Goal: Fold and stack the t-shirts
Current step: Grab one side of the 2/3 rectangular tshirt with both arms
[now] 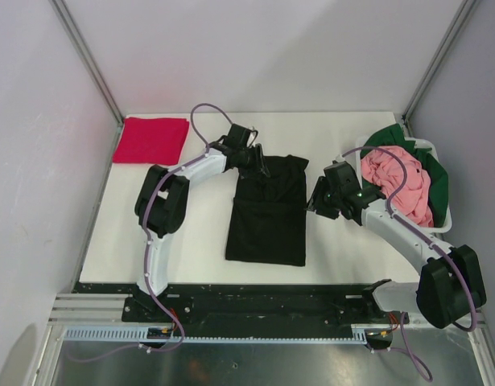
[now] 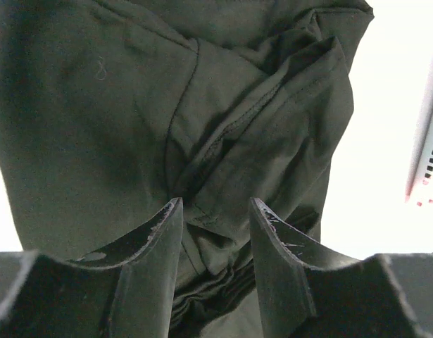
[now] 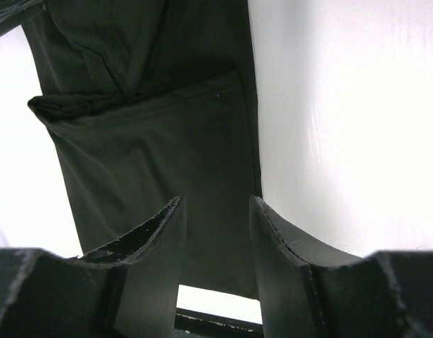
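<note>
Presently the left pincer (image 2: 215,204) stands partly open, its fingers astride a bunched fold at the 11 o'clock edge of the black t-shirt (image 1: 267,217), which lies mid-way across the bench (image 1: 191,233). The right pincer (image 3: 215,201), likewise parted and holding nothing, hovers at that shirt's 3 o'clock edge. The crimson t-shirt (image 1: 150,140) lies folded at 10 o'clock.

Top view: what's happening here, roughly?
Both arms are working on the black shirt, partly folded at centre. The left end effector is at its far end, open with bunched cloth between its fingers; the right end effector is open over its right edge. The red shirt lies folded at the far-left corner; the pink shirt and green shirt sit in the basket.
</note>
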